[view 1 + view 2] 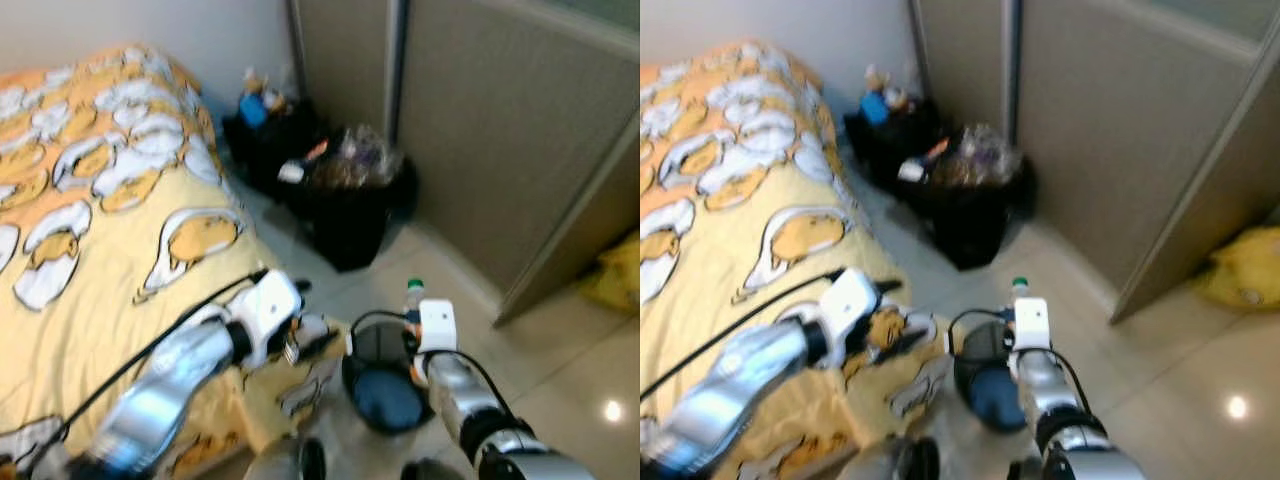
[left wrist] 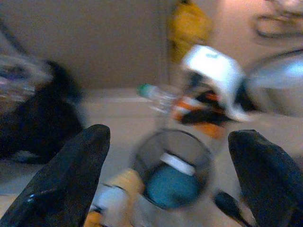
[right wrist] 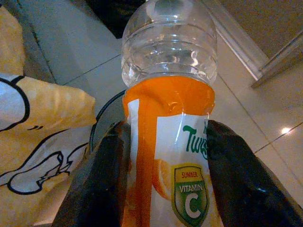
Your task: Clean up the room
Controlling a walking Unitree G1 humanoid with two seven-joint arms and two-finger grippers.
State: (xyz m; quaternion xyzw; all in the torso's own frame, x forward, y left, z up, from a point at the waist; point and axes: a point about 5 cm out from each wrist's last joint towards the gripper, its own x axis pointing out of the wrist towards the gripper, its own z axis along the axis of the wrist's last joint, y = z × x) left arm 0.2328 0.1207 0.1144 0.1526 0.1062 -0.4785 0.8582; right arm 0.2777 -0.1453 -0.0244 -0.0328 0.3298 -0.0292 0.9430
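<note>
Pale tiled floor runs beside a yellow-patterned bed. Over a small round bin, the right gripper pinches an orange-labelled plastic bottle, its arm reaching forward. Beside the bed edge, the left gripper is spread wide, empty. Beyond sits a full black trash bin

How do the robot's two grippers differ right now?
The right gripper is shut on an orange-labelled bottle; the left gripper is open and holds nothing. The right sits above the small mesh bin; the left sits beside the bed. Both have black fingers.
</note>
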